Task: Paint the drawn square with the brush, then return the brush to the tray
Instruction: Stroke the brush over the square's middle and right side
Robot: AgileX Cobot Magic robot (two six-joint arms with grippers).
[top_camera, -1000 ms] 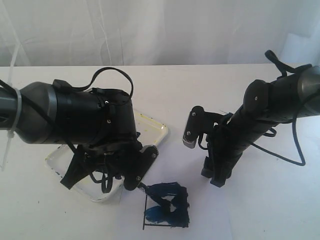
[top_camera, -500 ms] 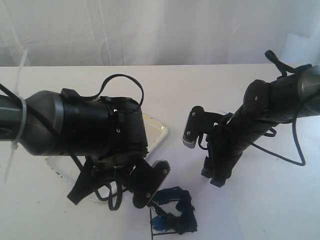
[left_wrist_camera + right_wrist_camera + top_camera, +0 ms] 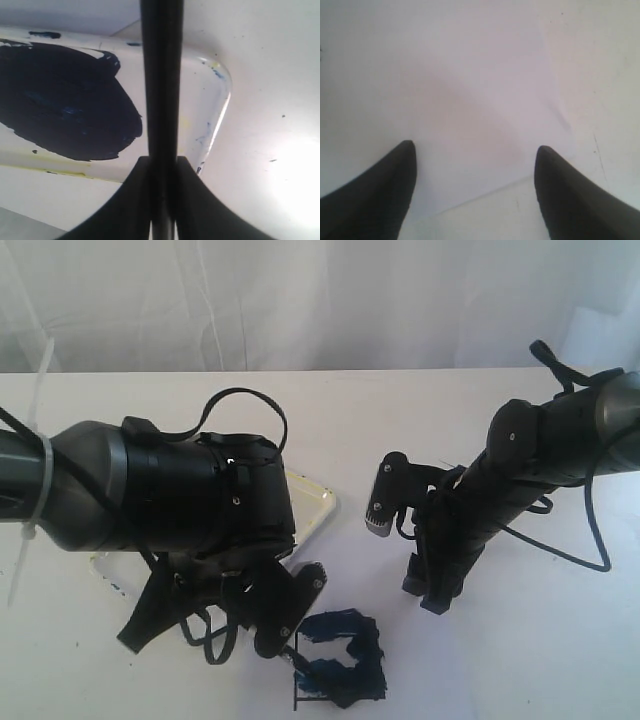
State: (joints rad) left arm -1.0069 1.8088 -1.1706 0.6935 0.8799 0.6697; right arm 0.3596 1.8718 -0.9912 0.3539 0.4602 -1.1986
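My left gripper (image 3: 161,159) is shut on the brush (image 3: 161,75), whose black handle runs straight out between the jaws. Behind the handle lies the tray (image 3: 220,100) with its blue-black paint puddle (image 3: 65,110). In the exterior view the left gripper (image 3: 285,615) hangs at the tray's near corner, just left of the drawn square (image 3: 335,672), which is smeared with dark blue paint. The arm hides most of the tray (image 3: 318,502). My right gripper (image 3: 425,595) stands open and empty to the right of the square.
The right gripper (image 3: 475,152) hovers over the white paper sheet (image 3: 470,75), whose edge crosses between its fingers. A white curtain closes off the back of the white table (image 3: 420,410). Cables loop off both arms.
The left arm swung forward and right from over the tray toward the square, then edged back left. The blue smear looks reshaped. The right arm has not moved.
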